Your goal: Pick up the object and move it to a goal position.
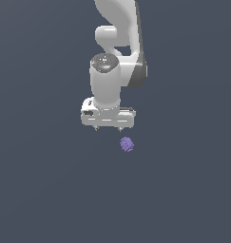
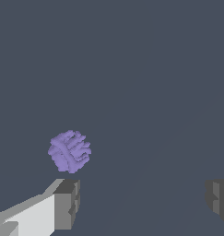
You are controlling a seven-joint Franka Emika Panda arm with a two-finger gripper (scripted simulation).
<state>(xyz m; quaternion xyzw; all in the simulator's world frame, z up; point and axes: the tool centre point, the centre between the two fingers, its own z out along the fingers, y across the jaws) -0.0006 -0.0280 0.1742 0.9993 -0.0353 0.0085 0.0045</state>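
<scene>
The object, a tiny purple knobbly lump (image 1: 127, 144), lies on the dark grey floor just below and toward the exterior view's right of my gripper (image 1: 108, 128). The white gripper hangs from the arm, pointing down, with its fingers wide apart and nothing between them. In the wrist view the purple lump (image 2: 69, 150) sits just beyond one fingertip (image 2: 67, 203), outside the gap, and the gripper (image 2: 143, 203) is open and empty.
The plain dark grey floor (image 1: 41, 190) fills both views. The white arm (image 1: 118, 42) rises to the top edge of the exterior view. No goal marker shows.
</scene>
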